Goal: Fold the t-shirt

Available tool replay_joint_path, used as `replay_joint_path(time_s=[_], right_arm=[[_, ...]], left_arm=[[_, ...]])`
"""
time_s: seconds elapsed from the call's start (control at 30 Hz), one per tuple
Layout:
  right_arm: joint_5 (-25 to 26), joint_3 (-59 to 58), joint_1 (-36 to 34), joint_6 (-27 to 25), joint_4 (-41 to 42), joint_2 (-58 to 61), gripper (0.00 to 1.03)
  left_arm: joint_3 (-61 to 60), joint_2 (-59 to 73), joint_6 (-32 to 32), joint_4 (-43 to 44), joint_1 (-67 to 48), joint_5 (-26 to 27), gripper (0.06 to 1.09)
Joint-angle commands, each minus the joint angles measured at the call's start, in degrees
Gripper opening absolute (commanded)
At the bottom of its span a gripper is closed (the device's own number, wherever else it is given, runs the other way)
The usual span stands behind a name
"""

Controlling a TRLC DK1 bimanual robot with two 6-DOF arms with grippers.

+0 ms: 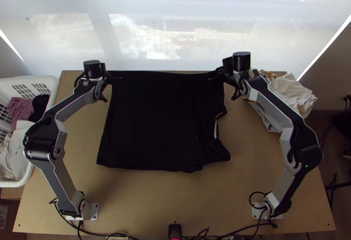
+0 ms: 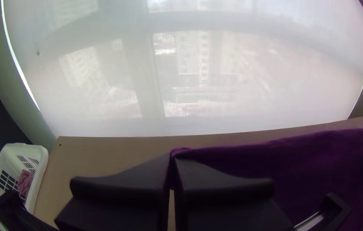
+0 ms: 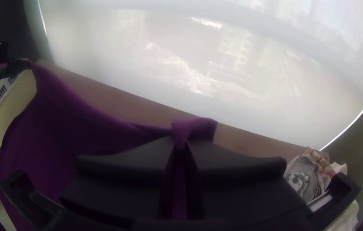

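Note:
In the top view the black t-shirt [image 1: 158, 121] is stretched between the grippers, its far edge drawn nearly straight and its body hanging toward the table's near side. My left gripper [image 1: 112, 77] holds its far left corner, my right gripper [image 1: 216, 76] its far right part. The left wrist view has the shirt [image 2: 310, 162], purplish there, pinched at its corner in my left gripper [image 2: 173, 160]. In the right wrist view my right gripper [image 3: 181, 147] is shut on the shirt [image 3: 61, 132], a short bit of cloth sticking out past the fingertips.
A white basket [image 1: 53, 91] with clothes stands at the table's left edge. Light crumpled cloths [image 1: 291, 91] lie at the far right, beside the right arm. Bare wood [image 1: 175, 196] runs along the table's near side, with cables at the edge. A pale screen [image 1: 145, 34] rises behind.

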Motion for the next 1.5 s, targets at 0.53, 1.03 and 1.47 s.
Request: replay_joint_path(time_s=[0.53,1.03,1.47], right_arm=[[-0.2,-15.7,2.1,0.8,-0.9,-13.3,0.03],[-0.9,-24.0,4.5,1.6,-1.3,-19.2,0.03],[-1.1,-29.2,8.4,2.0,-1.2,-19.7,0.03]], left_arm=[[-18.2,-14.1,-1.9,0.7,-0.1,2.1,0.09],[-26.1,-19.6,-2.2,1.0,-0.6,2.2,0.09],[-31.0,-20.4,-2.1,2.7,-0.1,2.9,0.09]])
